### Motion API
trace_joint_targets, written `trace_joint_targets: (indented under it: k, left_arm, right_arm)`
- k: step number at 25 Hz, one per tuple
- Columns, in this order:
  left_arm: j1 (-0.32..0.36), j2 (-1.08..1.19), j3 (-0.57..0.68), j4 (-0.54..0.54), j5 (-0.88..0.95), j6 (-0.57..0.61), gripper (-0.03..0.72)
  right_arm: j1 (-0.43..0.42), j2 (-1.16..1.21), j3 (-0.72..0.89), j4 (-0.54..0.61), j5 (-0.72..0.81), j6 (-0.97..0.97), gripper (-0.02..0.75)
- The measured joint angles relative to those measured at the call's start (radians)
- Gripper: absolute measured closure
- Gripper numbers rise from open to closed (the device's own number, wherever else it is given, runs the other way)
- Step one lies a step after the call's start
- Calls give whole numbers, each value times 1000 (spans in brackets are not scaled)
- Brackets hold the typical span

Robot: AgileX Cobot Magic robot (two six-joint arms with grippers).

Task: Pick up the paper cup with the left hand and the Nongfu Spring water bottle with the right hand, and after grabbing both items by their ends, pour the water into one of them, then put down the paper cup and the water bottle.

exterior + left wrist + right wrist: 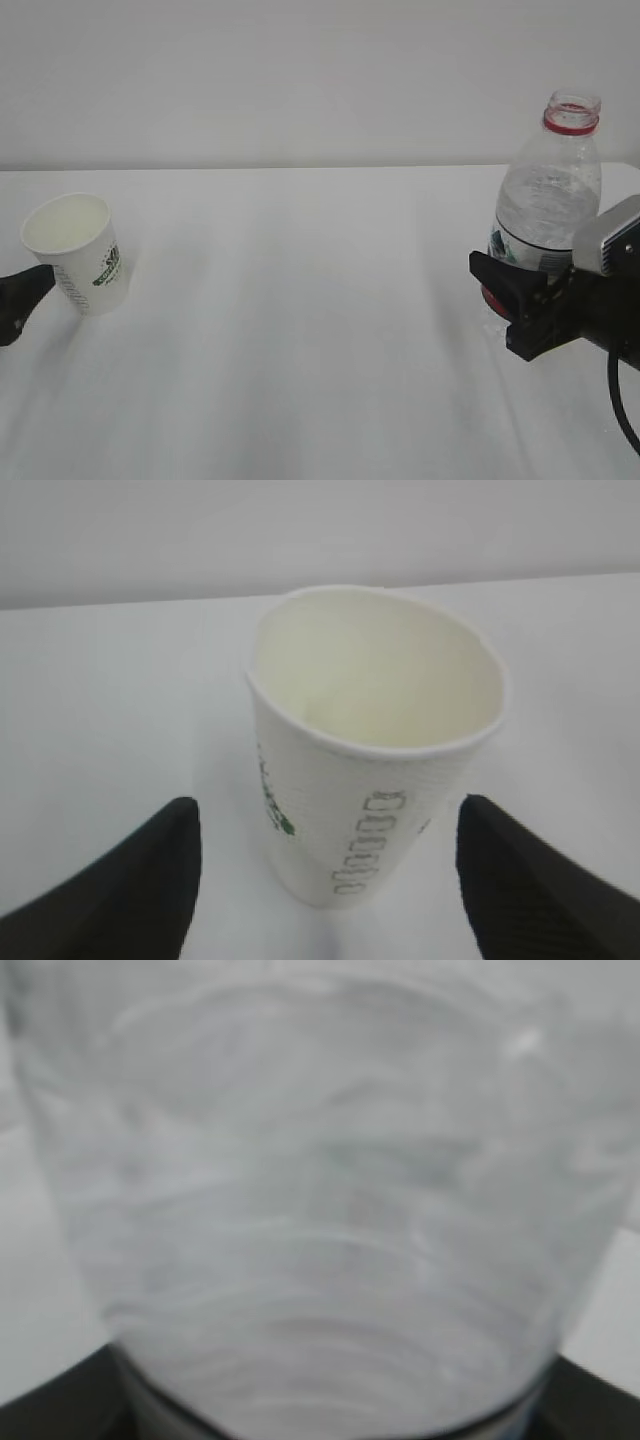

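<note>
A small white tapered paper cup (375,750), rolled rim, green logo and grey lettering, is seen tilted, mouth up and leaning left, at the white surface's (300,320) left, between the spread fingers of the left end effector (325,880); contact cannot be told. A clear ribbed capless plastic bottle (550,190), red neck ring, stands upright at right, clasped by the right end effector (510,300).

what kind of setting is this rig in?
Probably a lab test bench, not a home: a bare white table against a plain white wall, with only a paper cup and an uncapped water bottle set out.
</note>
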Motion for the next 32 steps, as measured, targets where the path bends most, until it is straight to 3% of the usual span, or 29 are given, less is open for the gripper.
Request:
trace_joint_targets:
  k: [5, 11, 32]
  left_arm:
    - [6, 67, -14, 119, 53, -16, 109]
    - [6, 73, -16, 57, 47, 26, 109]
    - [6, 132, -18, 76, -4, 109, 100]
  right_arm:
    - [0, 29, 0, 0, 0, -20, 264]
    - [0, 49, 0, -7, 0, -24, 264]
    - [0, 49, 0, -17, 0, -24, 264]
